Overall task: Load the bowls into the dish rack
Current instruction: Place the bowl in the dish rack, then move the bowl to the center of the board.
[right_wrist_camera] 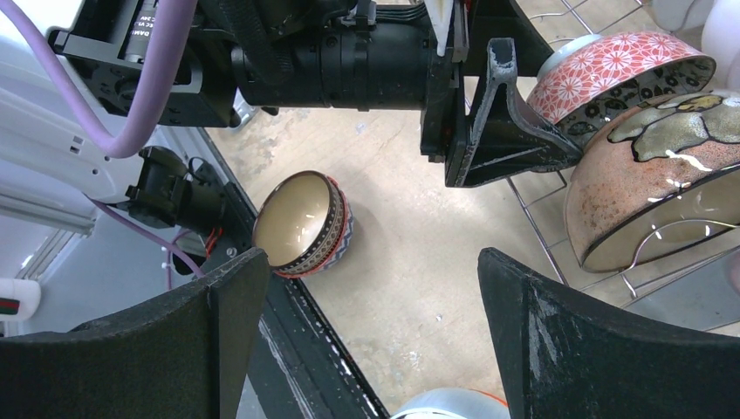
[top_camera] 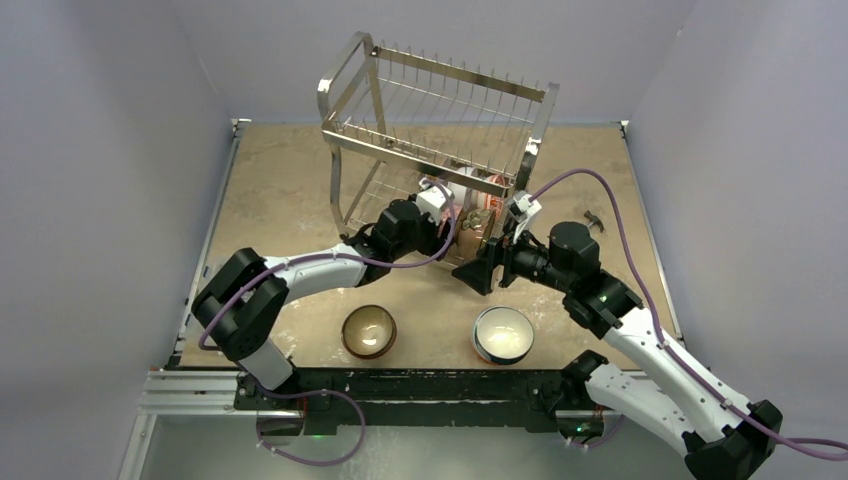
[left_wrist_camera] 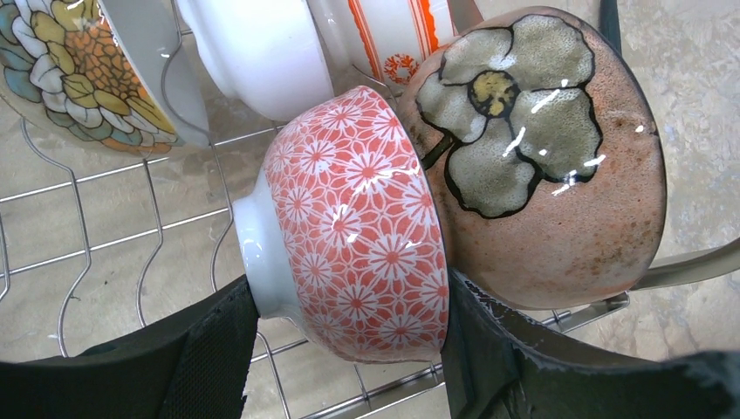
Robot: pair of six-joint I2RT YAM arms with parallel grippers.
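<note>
The left gripper (left_wrist_camera: 349, 295) is clamping the red-patterned bowl (left_wrist_camera: 358, 218) between its fingers, one finger against the white foot and the other against the rim. That bowl is standing on edge on the lower-tier wires of the dish rack (top_camera: 420, 160), pressing right up against a brownish flower bowl (left_wrist_camera: 541, 175).

Three more bowls are sitting in the same tier, but the left wrist view is chopping them all off at the top: a colourful floral bowl (left_wrist_camera: 61, 70), a plain white bowl (left_wrist_camera: 257, 52) and an orange-striped bowl (left_wrist_camera: 393, 35). From the top camera, the rack's bars and the left arm are hiding nearly all of this, so I can't count what's in there.

The right gripper (right_wrist_camera: 371, 262) is hanging wide open with nothing in it, over the table (top_camera: 290, 180) just on the near side of the rack.

Two stacks of bowls are sitting on the table close to the arm bases: a brown bowl (top_camera: 368, 331) on top of the left one and a white-inside bowl (top_camera: 502, 334) on top of the right one. The right wrist camera is only catching a sliver of that second one at its bottom edge.
</note>
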